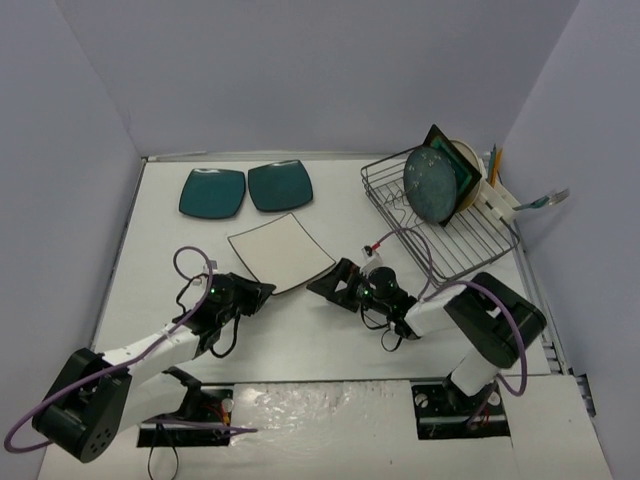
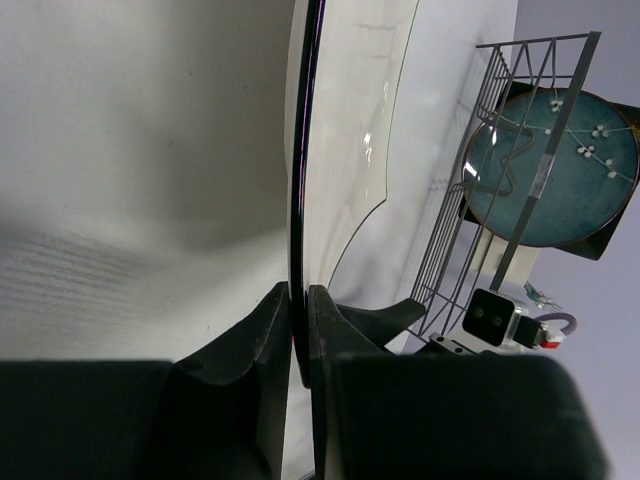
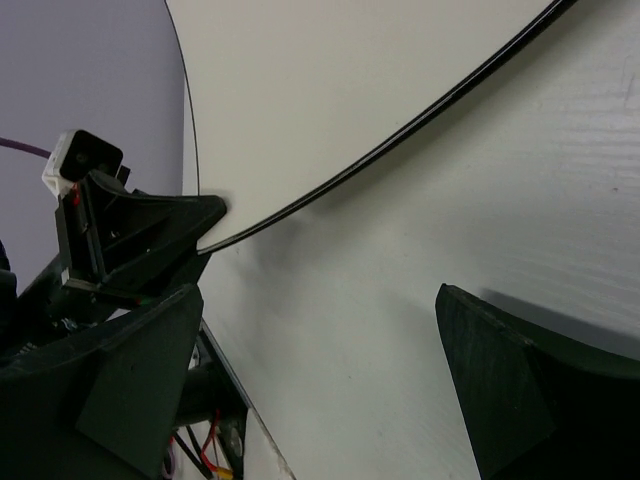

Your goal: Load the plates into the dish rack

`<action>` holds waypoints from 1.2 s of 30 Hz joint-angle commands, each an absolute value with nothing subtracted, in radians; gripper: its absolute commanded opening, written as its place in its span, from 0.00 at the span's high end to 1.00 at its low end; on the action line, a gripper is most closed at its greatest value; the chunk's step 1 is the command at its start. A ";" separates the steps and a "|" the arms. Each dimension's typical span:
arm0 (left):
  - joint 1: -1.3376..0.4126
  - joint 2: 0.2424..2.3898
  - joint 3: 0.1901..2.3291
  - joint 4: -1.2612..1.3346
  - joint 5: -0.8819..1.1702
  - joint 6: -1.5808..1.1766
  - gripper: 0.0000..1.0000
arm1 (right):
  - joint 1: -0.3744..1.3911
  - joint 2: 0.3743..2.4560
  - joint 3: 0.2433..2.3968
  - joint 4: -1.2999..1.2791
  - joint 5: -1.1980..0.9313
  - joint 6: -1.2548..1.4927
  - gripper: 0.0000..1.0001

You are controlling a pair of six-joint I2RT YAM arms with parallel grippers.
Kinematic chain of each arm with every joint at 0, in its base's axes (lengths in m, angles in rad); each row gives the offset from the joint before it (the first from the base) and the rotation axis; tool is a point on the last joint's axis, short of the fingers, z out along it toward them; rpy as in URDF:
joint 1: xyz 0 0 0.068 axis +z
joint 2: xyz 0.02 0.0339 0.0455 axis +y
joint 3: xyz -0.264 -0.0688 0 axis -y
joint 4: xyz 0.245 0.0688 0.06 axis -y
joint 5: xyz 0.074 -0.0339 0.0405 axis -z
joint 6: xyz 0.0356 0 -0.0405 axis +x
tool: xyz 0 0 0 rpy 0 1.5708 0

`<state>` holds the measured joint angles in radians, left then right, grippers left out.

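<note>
While upright, three plates (image 1: 432,185) in dish rack (image 1: 478,243)

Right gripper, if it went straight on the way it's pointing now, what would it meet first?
The right gripper, jaws open, would most likely meet the white square plate at its near edge, close ahead. The left gripper pinches that same plate.

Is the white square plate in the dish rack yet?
No, the white square plate is outside the dish rack, to its left, its edge pinched by the left fingers.
</note>
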<state>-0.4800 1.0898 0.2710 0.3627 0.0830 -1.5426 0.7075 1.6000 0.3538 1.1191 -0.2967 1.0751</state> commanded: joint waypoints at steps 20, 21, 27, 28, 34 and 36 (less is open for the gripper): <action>-0.590 0.999 0.343 0.517 -0.023 -1.632 1.00 | 0.723 1.966 0.523 1.578 -0.191 1.453 0.05; -0.595 1.003 0.340 0.526 -0.025 -1.637 1.00 | 0.723 1.973 0.528 1.585 -0.188 1.461 0.06; -0.615 0.999 0.330 0.520 -0.042 -1.633 1.00 | 0.722 1.991 0.528 1.617 -0.166 1.486 0.19; -0.618 0.996 0.327 0.517 -0.045 -1.632 1.00 | 0.722 1.992 0.528 1.620 -0.163 1.488 0.22; -0.631 0.988 0.315 0.500 -0.043 -1.629 1.00 | 0.721 1.985 0.522 1.638 -0.138 1.488 0.45; -0.635 0.985 0.308 0.493 -0.043 -1.629 1.00 | 0.722 1.977 0.519 1.644 -0.128 1.492 0.52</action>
<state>-0.6193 1.0256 0.2682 0.3191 -0.0304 -1.6287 0.7204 1.9821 0.5229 1.3682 -0.1829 1.4876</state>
